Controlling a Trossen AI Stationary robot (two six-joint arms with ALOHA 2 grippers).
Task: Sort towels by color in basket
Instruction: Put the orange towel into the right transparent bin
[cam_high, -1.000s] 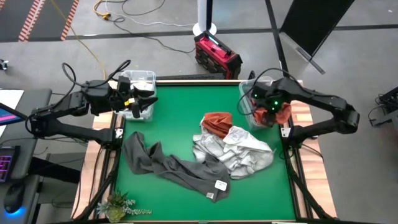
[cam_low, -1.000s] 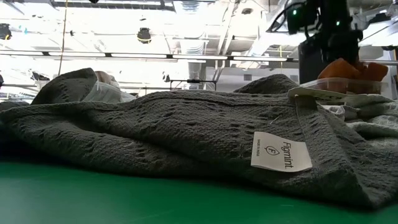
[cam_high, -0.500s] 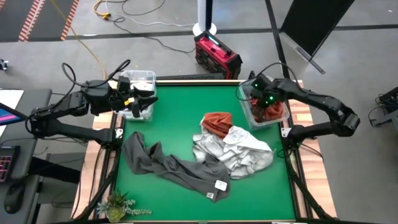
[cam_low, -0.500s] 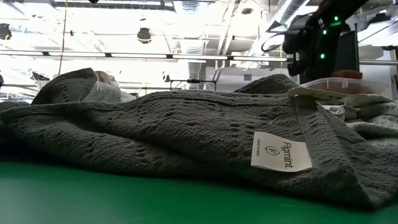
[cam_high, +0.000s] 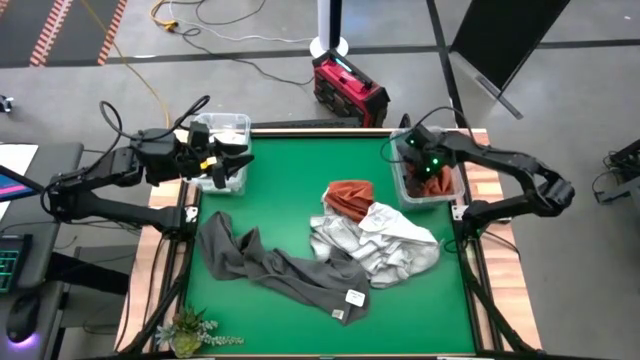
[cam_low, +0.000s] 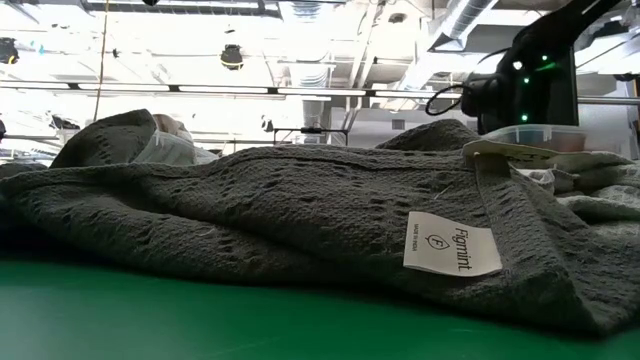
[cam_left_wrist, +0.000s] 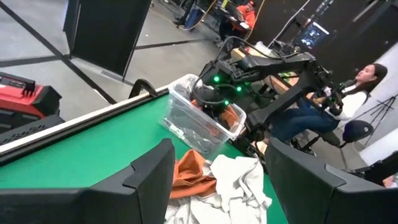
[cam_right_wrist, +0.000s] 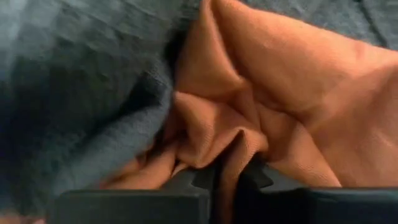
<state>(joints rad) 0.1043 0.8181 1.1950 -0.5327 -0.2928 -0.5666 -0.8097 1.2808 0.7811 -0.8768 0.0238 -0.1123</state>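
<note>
A: Right tool (cam_high: 424, 170) is down in the clear bin (cam_high: 402, 190) at the far right corner of the surface (cam_high: 290, 180). A second ago it hung above the bin with the rust orange towel (cam_right_wrist: 261, 93) bunched under it. Now the cloth is inside.

B: Released?

A: Doesn't look like it. In the right wrist view the jaws are narrow, with a fold of orange pinched between the fingers (cam_right_wrist: 255, 180). Something dark grey (cam_right_wrist: 81, 93) lies right against it in the bin.

B: So one orange is sorted but not let go.

A: That's my read. A second rust orange towel (cam_high: 350, 197) lies mid-surface, touching the white and light grey pile (cam_high: 385, 245) toward the right edge. The dark grey towel (cam_high: 280, 268) stretches from the left side toward the near edge, tag (cam_low: 452, 243) up.

B: Left arm?

A: Parked. Left tool (cam_high: 228, 166) is at the far left corner over the other clear bin (cam_high: 230, 125), jaws wide, nothing between them.

B: Risk?

A: If the right tool lifts without opening, the orange towel comes back out. Mostly unsorted: four or so cloths are out on the green.
</note>
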